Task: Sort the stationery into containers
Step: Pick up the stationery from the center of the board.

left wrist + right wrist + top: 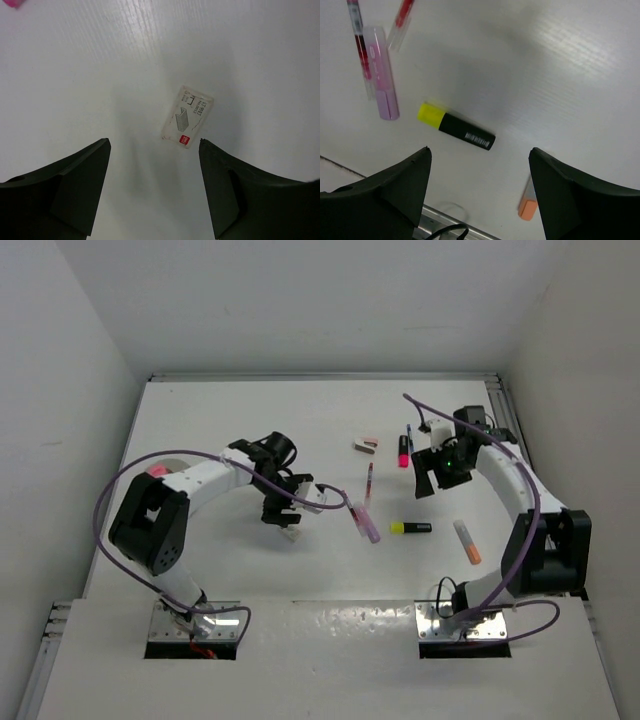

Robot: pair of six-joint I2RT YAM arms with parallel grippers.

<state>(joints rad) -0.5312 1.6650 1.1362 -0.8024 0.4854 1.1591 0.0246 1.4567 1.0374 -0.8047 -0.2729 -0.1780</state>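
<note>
**Sorting run: both hands over their picks, neither grasp made**

Left hand (154, 150): fingers apart, nothing between them, hovering over the white counter (75, 75). A small whitish rectangular block with a red-printed label (187, 117) lies flat and tilted. It sits ahead of the fingertips, off the centre line, toward the finger on the right of the wrist view.

Right hand (480, 155): fingers also apart and empty. A stubby yellow-and-black highlighter (456, 126) lies slantwise just ahead of the gap. A pale pink highlighter (382, 80) lies beyond it and an orange-tipped highlighter (527, 206) off to the side.

A round pale grey dish (175, 460) is partly hidden behind the left arm, well apart from both picks.

Judged step: alignment before descent. The left hand should be centred over the block and the wrist turned until the pads face its long edges. As the block looks thin, descent should be carried down to the counter before closing. The highlighter should be taken across its barrel at mid-length.
</note>
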